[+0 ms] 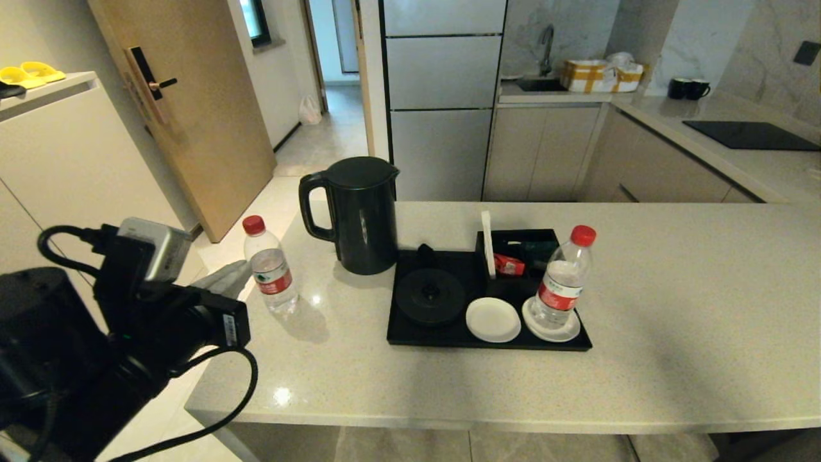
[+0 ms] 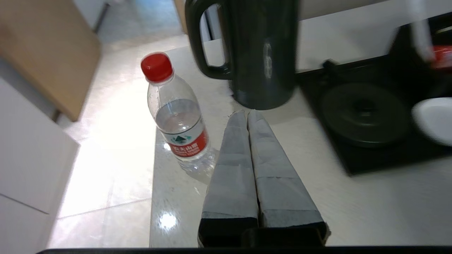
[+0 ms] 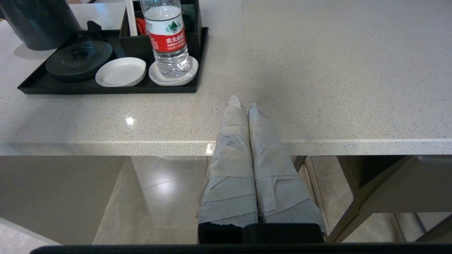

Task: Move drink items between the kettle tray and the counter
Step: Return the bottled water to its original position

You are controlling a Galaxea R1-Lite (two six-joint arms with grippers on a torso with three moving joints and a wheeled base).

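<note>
The black kettle (image 1: 359, 215) stands on the beige counter (image 1: 673, 308), just left of the black tray (image 1: 442, 337). Its round base (image 1: 430, 296) on the tray is bare. One water bottle (image 1: 270, 266) stands on the counter near the left edge. A second bottle (image 1: 563, 279) sits on the right white saucer (image 1: 550, 326); the left saucer (image 1: 492, 319) is empty. My left gripper (image 1: 228, 277) is shut and holds nothing, hovering at the counter's left edge beside the first bottle (image 2: 177, 118). My right gripper (image 3: 242, 103) is shut over the counter's front edge, apart from the tray (image 3: 106, 88).
Sachets and a white card (image 1: 487, 245) fill the tray's rear compartment. Behind lie a farther counter with a black hob (image 1: 750, 135), a sink, two dark mugs (image 1: 687, 88) and a wooden door (image 1: 186, 109). Bare counter stretches to the right of the tray.
</note>
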